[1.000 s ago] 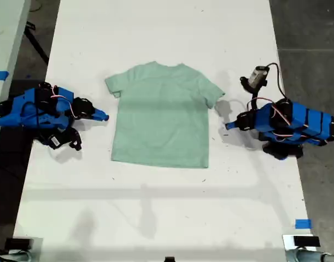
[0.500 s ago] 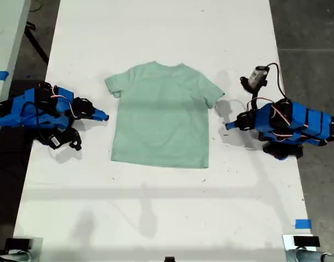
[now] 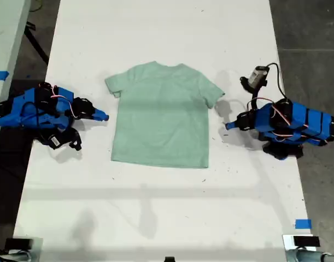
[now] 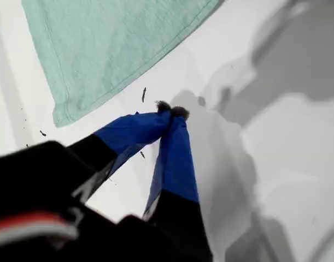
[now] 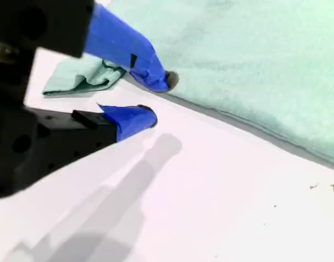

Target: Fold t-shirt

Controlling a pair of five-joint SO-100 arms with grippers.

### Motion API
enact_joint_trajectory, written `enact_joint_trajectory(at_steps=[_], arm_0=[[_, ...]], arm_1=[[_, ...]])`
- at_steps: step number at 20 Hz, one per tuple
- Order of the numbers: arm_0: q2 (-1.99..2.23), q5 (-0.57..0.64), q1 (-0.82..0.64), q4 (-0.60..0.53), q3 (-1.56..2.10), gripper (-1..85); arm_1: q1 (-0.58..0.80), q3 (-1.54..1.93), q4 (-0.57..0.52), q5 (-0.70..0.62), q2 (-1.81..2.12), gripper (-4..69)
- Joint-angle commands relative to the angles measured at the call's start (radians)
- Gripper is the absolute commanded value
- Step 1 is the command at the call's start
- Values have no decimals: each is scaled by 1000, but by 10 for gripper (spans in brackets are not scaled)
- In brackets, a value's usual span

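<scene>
Big white worktop (image 3: 156,218) fills most of the exterior view, with dark floor down both long sides. The shirt (image 3: 161,117) is lying flat and unfolded around the middle of it, a bit closer to the far edge than the near one. The neck points at the far edge and the hem at the near edge, and both sleeves are spread out. The sleeve on the exterior view's left has a little rumple at its tip.

There are two blue arms, one at each long edge of the worktop, both lying low with their tips aimed at the shirt.

My first gripper (image 3: 228,126) is the one toward the exterior view's right edge. Its tips are pinched together with nothing between them, down close to the worktop. It's near the shirt's side edge but clear of it, just below that sleeve.

My second gripper (image 3: 104,116) is the one toward the exterior view's left edge. Its jaws are only a narrow gap apart and hold nothing. One fingertip (image 5: 165,81) sits right at the shirt's side edge, though I can't tell if it actually touches the cloth. The rumpled sleeve is just beside it.

There's a strip of blue tape (image 3: 302,224) near the worktop's near corner on the exterior view's right. Some tiny dark specks (image 4: 143,94) are scattered on the white surface by the shirt.
</scene>
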Motion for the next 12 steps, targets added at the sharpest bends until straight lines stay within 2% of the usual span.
enact_joint_trajectory(at_steps=[1,9,11,12], arm_0=[[8,0,5,0,-8,95],[8,-9,14,2,-9,97],[8,-31,161,-2,-18,98],[11,-38,235,-74,-12,80]], arm_1=[[-2,-9,6,-15,5,14],[-2,-9,6,-15,5,14],[-2,-9,6,-15,5,14],[-2,-9,6,-2,5,13]])
